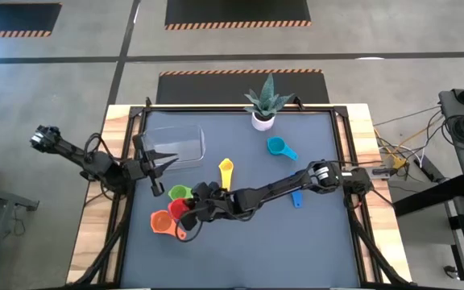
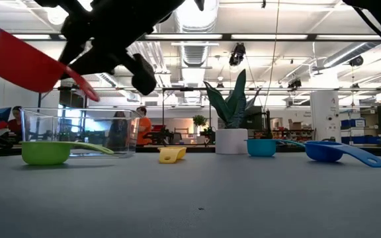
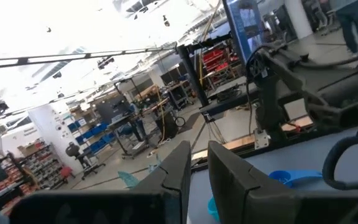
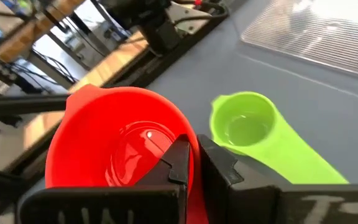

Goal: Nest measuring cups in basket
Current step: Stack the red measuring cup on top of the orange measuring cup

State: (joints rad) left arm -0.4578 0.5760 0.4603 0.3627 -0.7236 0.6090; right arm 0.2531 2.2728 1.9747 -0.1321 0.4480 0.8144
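Red measuring cup (image 4: 120, 146) held clear of the mat, lower left of centre in high view; right gripper (image 4: 190, 163) clamped on its rim near the handle. Light, rigid, glossy plastic, likely slippery; flat handle or rim the best hold. Green cup (image 4: 244, 124) just beside, orange cup (image 1: 162, 221) adjacent. Clear basket (image 1: 171, 145) upper left. Left gripper (image 1: 158, 165) nearly closed, empty, high above the table.
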